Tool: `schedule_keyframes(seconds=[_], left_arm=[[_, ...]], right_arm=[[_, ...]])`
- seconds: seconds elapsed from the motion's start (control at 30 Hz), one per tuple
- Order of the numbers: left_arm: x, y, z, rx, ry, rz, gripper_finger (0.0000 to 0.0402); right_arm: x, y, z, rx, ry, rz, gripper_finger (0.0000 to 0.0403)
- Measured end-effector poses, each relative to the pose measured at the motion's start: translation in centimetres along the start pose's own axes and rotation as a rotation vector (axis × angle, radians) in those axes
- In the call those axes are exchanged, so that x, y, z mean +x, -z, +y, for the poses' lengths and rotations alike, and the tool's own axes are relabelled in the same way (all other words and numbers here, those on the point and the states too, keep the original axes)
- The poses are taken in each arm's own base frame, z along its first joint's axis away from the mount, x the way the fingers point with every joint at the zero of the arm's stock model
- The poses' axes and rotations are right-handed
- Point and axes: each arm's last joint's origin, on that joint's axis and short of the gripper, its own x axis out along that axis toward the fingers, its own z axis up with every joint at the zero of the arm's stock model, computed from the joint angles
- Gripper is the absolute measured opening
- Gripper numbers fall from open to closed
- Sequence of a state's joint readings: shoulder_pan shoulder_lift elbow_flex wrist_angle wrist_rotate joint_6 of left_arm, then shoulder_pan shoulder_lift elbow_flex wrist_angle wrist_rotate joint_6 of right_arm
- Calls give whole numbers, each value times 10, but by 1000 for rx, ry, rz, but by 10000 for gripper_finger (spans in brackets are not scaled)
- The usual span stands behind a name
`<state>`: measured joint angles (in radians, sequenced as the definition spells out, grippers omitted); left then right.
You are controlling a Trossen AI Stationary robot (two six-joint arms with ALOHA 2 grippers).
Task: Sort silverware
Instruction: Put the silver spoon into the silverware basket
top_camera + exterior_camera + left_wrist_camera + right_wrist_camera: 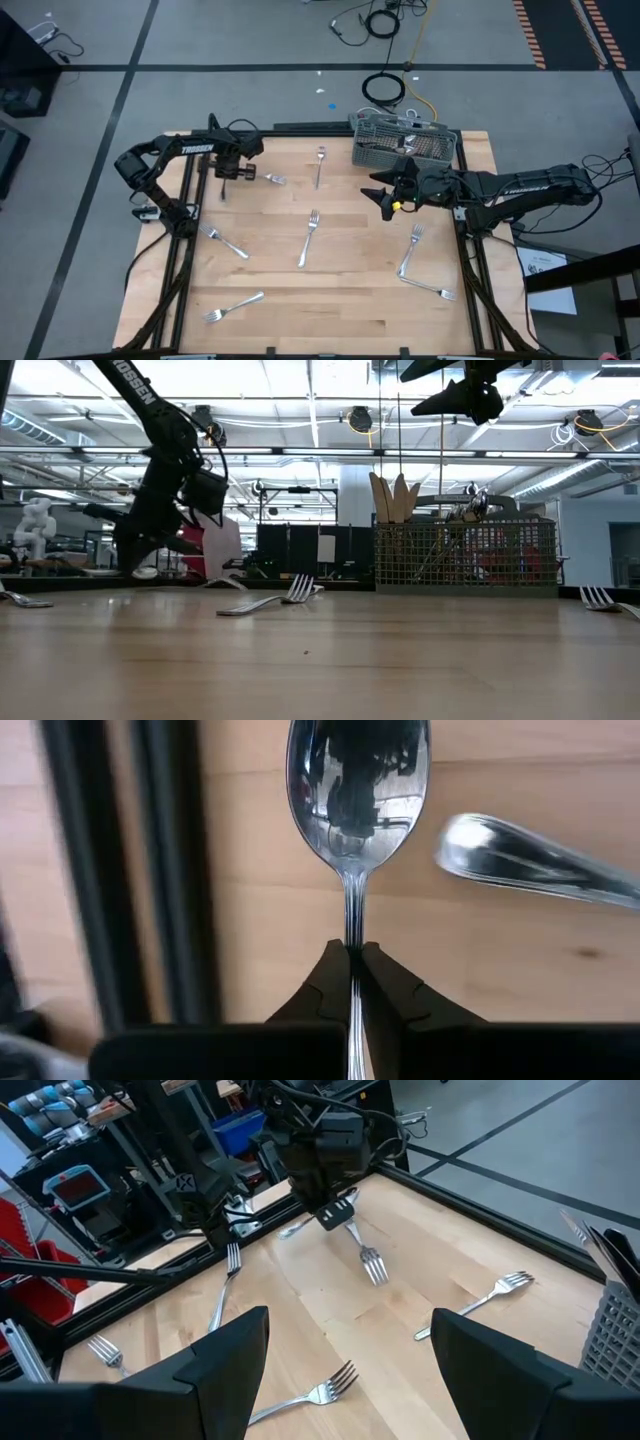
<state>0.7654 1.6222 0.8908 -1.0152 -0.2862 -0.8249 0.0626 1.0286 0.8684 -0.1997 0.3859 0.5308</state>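
My left gripper (353,948) is at the table's far left (224,186), pointing steeply down and shut on a shiny spoon (357,780). The handle end of a fork (530,860) lies on the wood just beside the spoon's bowl. This fork (272,179) lies flat, as do several other forks such as those at the middle (310,238) and near left (235,305). My right gripper (385,203) hangs open in the air right of centre (350,1320), with nothing between its fingers. My left gripper pinches the spoon's slim handle (355,920) between its two fingertips (325,980), a short way behind the bowl. The fingers come from above, slanting down, and the handle runs on back between them. Whether the bowl is clear of the table I cannot tell.
The grey mesh caddy (405,148) stands at the far right edge with cutlery upright in it (465,555). More forks lie at far centre (320,165), left (225,242) and right (412,250). A black frame rail (170,870) runs close beside the left gripper.
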Motion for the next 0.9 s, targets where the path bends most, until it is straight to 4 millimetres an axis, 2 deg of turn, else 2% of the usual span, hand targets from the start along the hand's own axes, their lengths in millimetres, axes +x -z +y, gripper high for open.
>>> schedule_keyframes(seconds=[0.17, 0.37, 0.47, 0.63, 0.9], left_arm=[[0, 2, 4, 16, -66, -8, 11], [-15, -2, -9, 71, 25, -41, 11], [-33, -7, -19, 105, 91, -104, 11], [-77, -18, -38, 205, 245, -228, 11], [-156, -30, -66, 410, 667, -461, 11]], right_arm=[[0, 0, 0, 0, 0, 0, 270], [0, 0, 0, 5, 0, 0, 270], [0, 0, 0, 11, 0, 0, 270], [0, 0, 0, 33, 0, 0, 270], [0, 0, 0, 60, 0, -1, 270]])
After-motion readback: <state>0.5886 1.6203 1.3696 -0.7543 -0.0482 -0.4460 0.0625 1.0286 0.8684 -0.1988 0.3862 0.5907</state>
